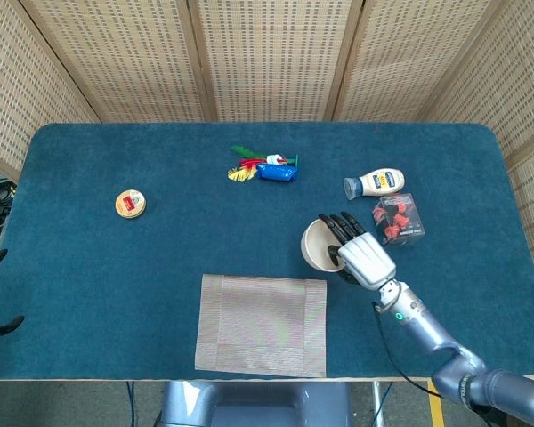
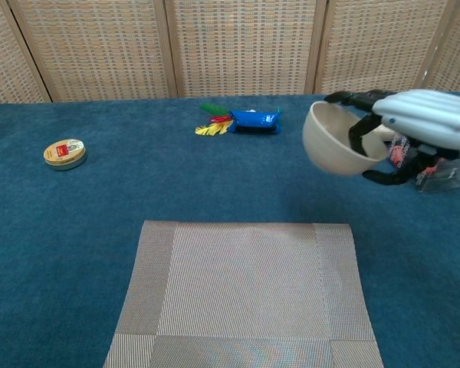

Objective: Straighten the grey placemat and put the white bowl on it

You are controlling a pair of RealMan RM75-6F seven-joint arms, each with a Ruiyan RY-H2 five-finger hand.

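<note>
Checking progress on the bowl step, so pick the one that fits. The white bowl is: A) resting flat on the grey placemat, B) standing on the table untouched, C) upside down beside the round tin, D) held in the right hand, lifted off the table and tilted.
D: the right hand grips the white bowl by its rim, raised and tilted; the grey placemat is bare.

White ceramic bowl (image 2: 333,142) in the right hand (image 2: 422,123), above the table, behind the grey woven placemat (image 2: 245,295)

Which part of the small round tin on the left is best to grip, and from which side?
Judging by its pose, grip the round tin by its low side wall, coming from above: it lies flat, lid up, with bare cloth all around.
</note>
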